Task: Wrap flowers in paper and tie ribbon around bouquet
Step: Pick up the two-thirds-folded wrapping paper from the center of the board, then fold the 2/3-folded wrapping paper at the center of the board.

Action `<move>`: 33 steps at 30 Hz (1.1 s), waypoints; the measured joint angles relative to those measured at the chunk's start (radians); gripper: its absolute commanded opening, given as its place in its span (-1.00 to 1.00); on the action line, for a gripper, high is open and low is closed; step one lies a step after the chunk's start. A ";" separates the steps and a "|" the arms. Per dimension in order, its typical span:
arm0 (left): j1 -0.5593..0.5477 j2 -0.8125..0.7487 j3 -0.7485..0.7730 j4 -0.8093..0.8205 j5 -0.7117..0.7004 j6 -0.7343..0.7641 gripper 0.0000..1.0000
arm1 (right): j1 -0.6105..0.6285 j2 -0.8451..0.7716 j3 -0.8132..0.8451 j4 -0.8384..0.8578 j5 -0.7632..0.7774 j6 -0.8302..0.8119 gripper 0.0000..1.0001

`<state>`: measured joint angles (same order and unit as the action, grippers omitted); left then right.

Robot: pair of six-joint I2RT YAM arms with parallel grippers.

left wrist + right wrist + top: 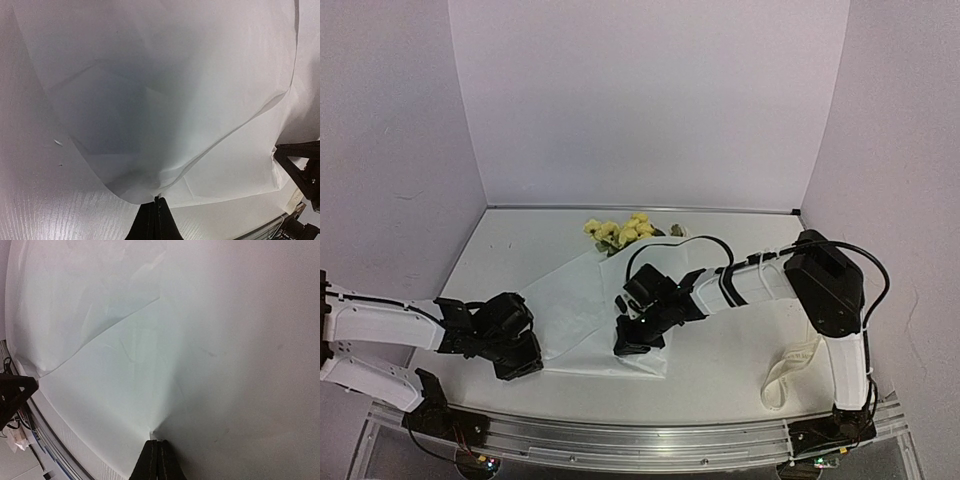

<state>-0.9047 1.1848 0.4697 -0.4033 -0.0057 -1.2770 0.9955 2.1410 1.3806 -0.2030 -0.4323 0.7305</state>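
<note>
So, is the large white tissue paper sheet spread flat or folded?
Folded over, not flat: the thin white paper sheet shows one layer lapping another, with the left pincer and right pincer pinching its edge.

Paper (582, 310): lg thin white sheet, lying diagonally on table, centre-left, one corner toward far side. Not flat; left wrist view shows it (165, 100) w/ soft creases and an overlapping layer, near edge rounded and drawn to a point. Right wrist view (125, 340): one long diagonal crease, small pucker at near edge.

Flowers (620, 232): small bunch, pale yellow blooms, some green leaf, lying at paper's far corner, heads pointing away. Stems not visible.

Ribbon (768, 390): narrow cream strip, loose loop, near-right of table, well apart from paper. Untied.
</note>
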 measured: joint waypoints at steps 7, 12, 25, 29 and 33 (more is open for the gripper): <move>0.000 -0.016 0.001 0.001 -0.017 0.031 -1.00 | 0.013 0.005 0.023 -0.031 0.021 -0.037 -0.90; 0.000 -0.022 0.001 0.001 -0.017 0.045 -1.00 | 0.026 0.012 0.055 -0.071 0.044 -0.076 -0.87; 0.000 -0.019 0.001 0.002 -0.017 0.046 -1.00 | 0.033 0.008 0.115 -0.230 0.031 -0.172 -0.86; 0.000 -0.018 0.001 0.002 -0.019 0.046 -1.00 | 0.033 -0.016 0.116 -0.278 0.019 -0.199 -0.86; 0.000 -0.018 0.001 0.002 -0.024 0.046 -1.00 | 0.033 -0.047 0.115 -0.307 0.020 -0.223 -0.78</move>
<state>-0.9051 1.1664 0.4709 -0.4015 -0.0297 -1.2315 1.0286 2.0943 1.4961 -0.5103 -0.4127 0.5071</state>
